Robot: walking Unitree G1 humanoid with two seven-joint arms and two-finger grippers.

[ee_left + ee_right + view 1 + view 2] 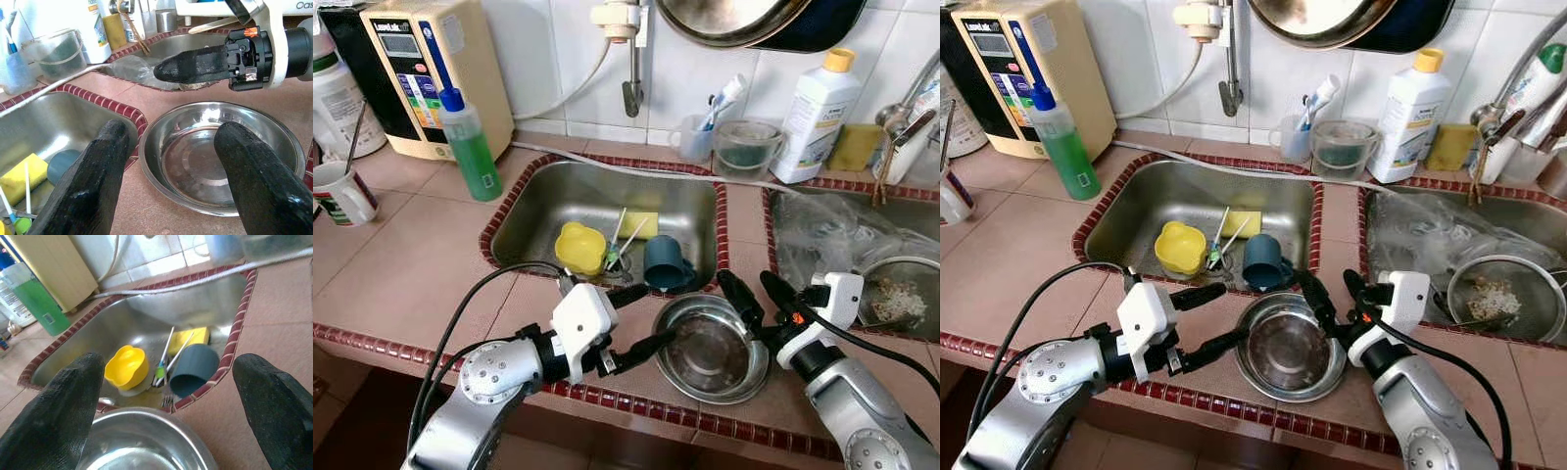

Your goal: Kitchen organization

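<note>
Risk: round stainless-steel bowl (pixel 713 354) between spread-fingered left gripper (pixel 646 318) and right gripper (pixel 762 295) may skid off the counter edge if nudged.

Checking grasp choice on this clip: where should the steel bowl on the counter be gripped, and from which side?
Likely the thin rim of the steel bowl, one finger inside and one outside. It sits upright and shallow, offering no handle. The left gripper and right gripper, both open, flank it, so either near-side rim edge suits.
</note>
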